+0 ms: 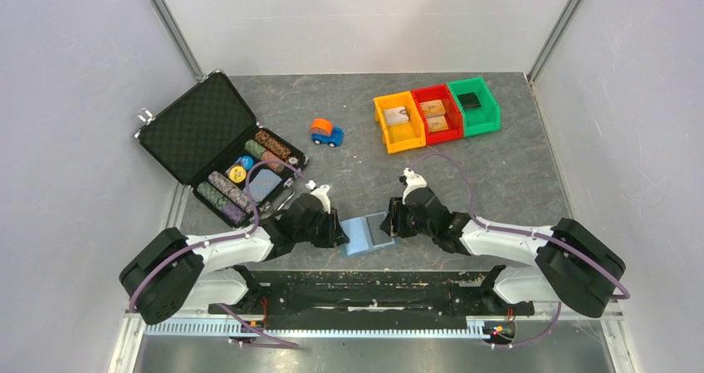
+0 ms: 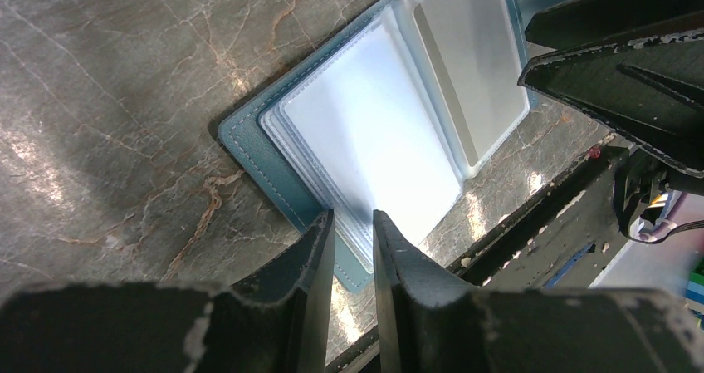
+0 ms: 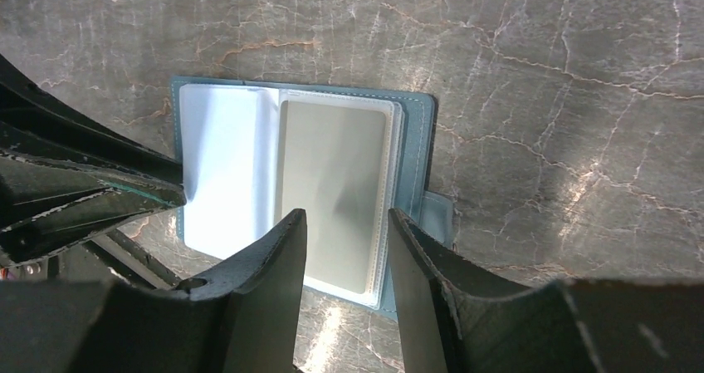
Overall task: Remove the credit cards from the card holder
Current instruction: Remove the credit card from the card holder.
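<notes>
Nearest us in the overhead view sit the two arm bases. Both arms reach inward over the card holder (image 1: pixel 363 240), which lies open and flat on the grey table (image 1: pixel 515 178) near its front edge. We see the left gripper (image 1: pixel 336 228) at its left half and the right gripper (image 1: pixel 393 222) at its right half. Farther back, three bins stand side by side: the orange bin (image 1: pixel 404 137) holds one grey card, the red bin (image 1: pixel 451 99) holds two tan ones, and the green bin (image 1: pixel 488 111) holds one dark one. That makes four loose credit cards (image 1: pixel 432 107). One toy car (image 1: pixel 326 132) stands left of the bins, and one black case (image 1: pixel 195 128) lies open with poker chips (image 1: pixel 224 192) in rows.

From the left wrist, we see its fingers (image 2: pixel 315 257) drawn to a narrow gap above the holder's near edge, with nothing between them. One greyish credit card (image 2: pixel 469 70) sits in the far pocket, with the right gripper looming beside it.

From the right wrist, we see its fingers (image 3: pixel 274 265) moderately apart and empty above that same card. One closing tab (image 3: pixel 437 215) juts from the holder's right edge. The left gripper's tip meets the white page.
</notes>
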{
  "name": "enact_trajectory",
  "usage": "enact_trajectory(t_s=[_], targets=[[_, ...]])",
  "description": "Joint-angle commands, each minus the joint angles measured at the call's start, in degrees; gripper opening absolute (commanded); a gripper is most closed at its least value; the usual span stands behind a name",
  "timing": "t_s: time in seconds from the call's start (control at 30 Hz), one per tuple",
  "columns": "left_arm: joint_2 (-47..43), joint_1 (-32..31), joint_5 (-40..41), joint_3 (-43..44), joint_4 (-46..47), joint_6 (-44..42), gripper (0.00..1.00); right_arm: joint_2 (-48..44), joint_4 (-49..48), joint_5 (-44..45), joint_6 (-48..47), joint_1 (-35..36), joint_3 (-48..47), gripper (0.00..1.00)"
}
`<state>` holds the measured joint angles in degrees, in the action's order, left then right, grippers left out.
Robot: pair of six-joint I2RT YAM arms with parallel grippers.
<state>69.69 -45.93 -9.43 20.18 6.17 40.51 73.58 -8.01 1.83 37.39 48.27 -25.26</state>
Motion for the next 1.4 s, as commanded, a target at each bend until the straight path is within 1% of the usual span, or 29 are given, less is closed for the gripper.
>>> enact_trajectory(t_s=[0.0,0.17,0.27,0.4,0.47,0.6,0.67,0.8,0.97,1.1,1.37], targets=[[-0.71,-0.03,-0.61,-0.33,0.86,2.73,0.30,1.09,-0.34,1.27,-1.02,0.16,-1.65,0.43],[-0.36,-0.03,-0.85,-0.07,0.86,2.73,0.30,2.59,-2.85,-1.47,-0.50,0.22,-0.94,0.43],[-0.06,-0.03,-0.86,0.01,1.01,2.73,0.30,2.75,-2.98,-1.67,-0.64,0.16,-1.11,0.41],[0.19,-0.03,-1.20,-0.01,1.22,2.86,0.30,-0.37,-2.78,-0.94,-1.12,0.24,-1.10,0.37],[-0.06,-0.03,-1.35,-0.22,1.46,2.99,0.30,-1.36,-1.20,-0.68,-2.00,0.32,-2.20,0.36],[-0.07,-0.03,-1.36,-0.68,2.00,3.17,0.30,-0.96,-0.55,-1.67,-2.96,0.32,-3.21,0.39],[0.03,-0.03,-1.31,-0.67,2.09,3.17,0.30,-0.42,-1.10,-3.90,-3.04,0.27,-3.33,0.41],[-0.07,-0.03,-1.43,-0.61,2.18,3.26,0.31,0.29,-0.54,-4.17,-3.49,0.29,-3.61,0.42],[-0.48,-0.03,-1.50,-0.82,2.18,3.26,0.31,-1.06,7.78,4.13,-6.57,0.27,-6.97,0.45],[-0.61,-0.03,-1.52,-0.94,2.18,3.35,0.31,-2.16,7.88,3.83,-6.71,0.25,-7.00,0.45],[-0.29,-0.06,-1.74,-0.86,2.61,3.61,0.31,0.63,4.57,1.21,-5.54,0.24,-5.68,0.43]])
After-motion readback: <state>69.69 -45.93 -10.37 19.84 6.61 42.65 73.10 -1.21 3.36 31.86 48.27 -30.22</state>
